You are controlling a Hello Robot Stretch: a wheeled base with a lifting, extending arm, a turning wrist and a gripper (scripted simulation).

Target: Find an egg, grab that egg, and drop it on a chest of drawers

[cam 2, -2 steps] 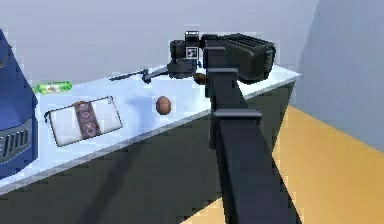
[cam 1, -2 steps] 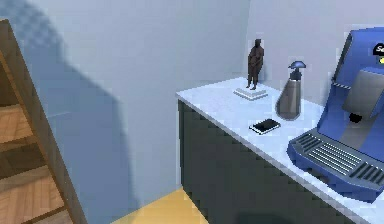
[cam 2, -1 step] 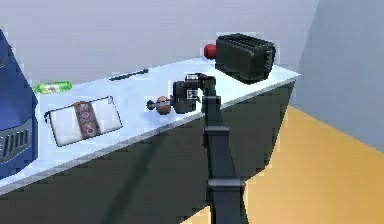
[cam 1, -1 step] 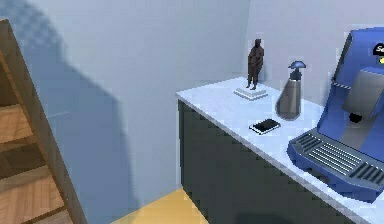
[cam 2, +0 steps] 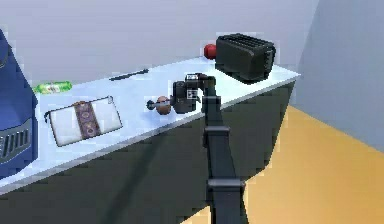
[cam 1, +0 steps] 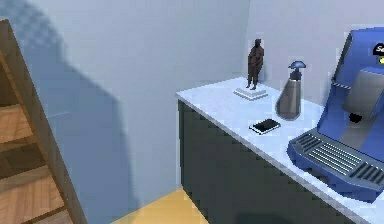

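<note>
One gripper (cam 2: pixel 169 100) sits at the end of my arm (cam 2: pixel 217 150), low over a pale countertop (cam 2: pixel 140 135). I cannot tell how its fingers are set. At its tips, on the arm side view's left, lies a small brown egg (cam 2: pixel 158 103), resting on the countertop or just above it. I cannot tell whether the gripper touches it or holds anything.

On the gripper's dark body are the two white marker squares (cam 2: pixel 197 87). Farther out from the gripper, toward the wall, a thin dark stick-like thing (cam 2: pixel 130 74) lies on the counter. Up and to the view's right of the gripper stands a black toaster (cam 2: pixel 245 56), with a red round thing (cam 2: pixel 210 48) beside it. To the view's left of the egg lies a folded white cloth with a patterned band (cam 2: pixel 85 118), and beyond that a small green thing (cam 2: pixel 52 87).

Farthest from the gripper on that side is a blue coffee machine (cam 2: pixel 12 115). Past it, in the forward view, lie a dark phone (cam 1: pixel 265 126), a grey bottle (cam 1: pixel 291 92) and a dark statuette (cam 1: pixel 257 65) on a white base. Wooden shelves (cam 1: pixel 25 140) stand well apart from them.
</note>
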